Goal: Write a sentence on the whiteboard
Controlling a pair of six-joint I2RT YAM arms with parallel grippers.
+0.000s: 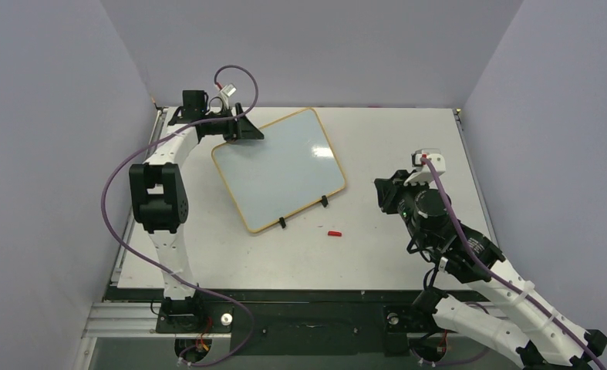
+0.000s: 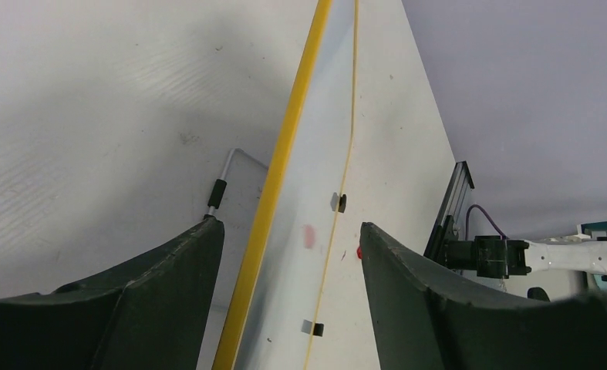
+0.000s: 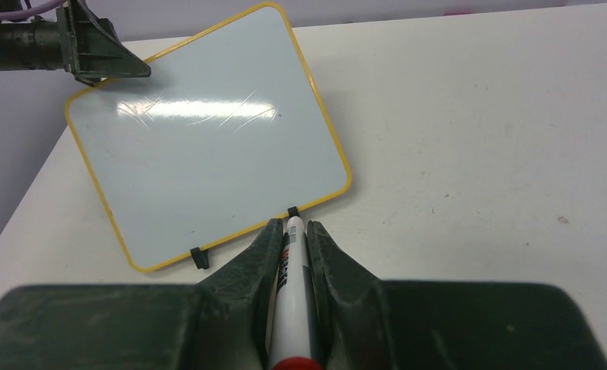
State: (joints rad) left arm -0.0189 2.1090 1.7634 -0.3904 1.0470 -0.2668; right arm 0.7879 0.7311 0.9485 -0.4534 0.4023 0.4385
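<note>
Whiteboard (image 1: 278, 169), the flat white rectangle with rounded corners and a thin yellow-orange frame, lies askew on the pale counter (image 1: 408, 139) in the top view, left of centre, and its face is bare: no sentence on it yet. I'd call this the set-up just ahead of the first stroke, with the board to be steadied and the pen to be brought over. The left tool (image 1: 242, 131) sits at the board's far-left corner, the right tool (image 1: 383, 193) hangs near its right corner, and a small red cap (image 1: 334, 233) lies on the counter near the front edge. Over to the left wrist: left tool (image 2: 291, 225) spread wide, the yellow frame running up between its fingers (image 2: 169, 293), neither touching it that I can see. Right wrist now: right tool (image 3: 294, 227) pinching a white marker with a red end (image 3: 291, 301), tip aimed at the board's near edge. Next, I'd say, the left must close on that frame and the right must carry the tip forward and down onto the white face.
</note>
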